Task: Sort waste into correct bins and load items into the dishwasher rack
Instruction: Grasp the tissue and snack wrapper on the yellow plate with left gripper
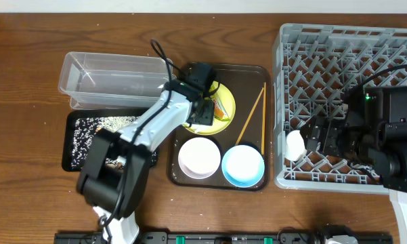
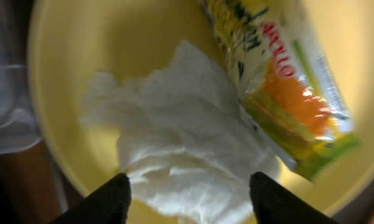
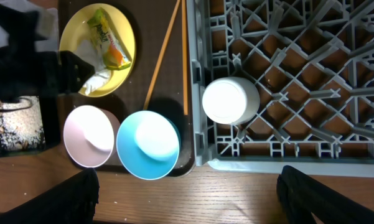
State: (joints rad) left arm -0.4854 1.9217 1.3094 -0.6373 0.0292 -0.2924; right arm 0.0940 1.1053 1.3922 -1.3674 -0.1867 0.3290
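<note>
- Two arms show from overhead. The left gripper point(image 1: 204, 108) hangs over the yellow plate point(image 1: 227, 95) on the brown serving tray point(image 1: 244, 78). The right gripper point(image 1: 316, 135) is high above and clear of the white cup point(image 1: 296, 144), which sits at the left edge of the dishwasher rack point(image 1: 325, 47).
- On the same tray are the cream-white bowl point(image 1: 200, 157), the blue bowl point(image 1: 244, 166) and the chopsticks point(image 1: 250, 118). The clear tub point(image 1: 108, 68) sits beside the black tray point(image 1: 74, 152), which is speckled with rice grains point(image 1: 98, 124).
- Left wrist: the claw is released, its fingers point(image 2: 109, 199) spread to either side of the crumpled tissue point(image 2: 174, 143). The snack wrapper point(image 2: 286, 93) overlaps the tissue's edge, and both lie on the plate.
- Right wrist: the fingers point(image 3: 56, 199) are wide apart and empty. The cup rests inside the rack's wall, well apart from them.
</note>
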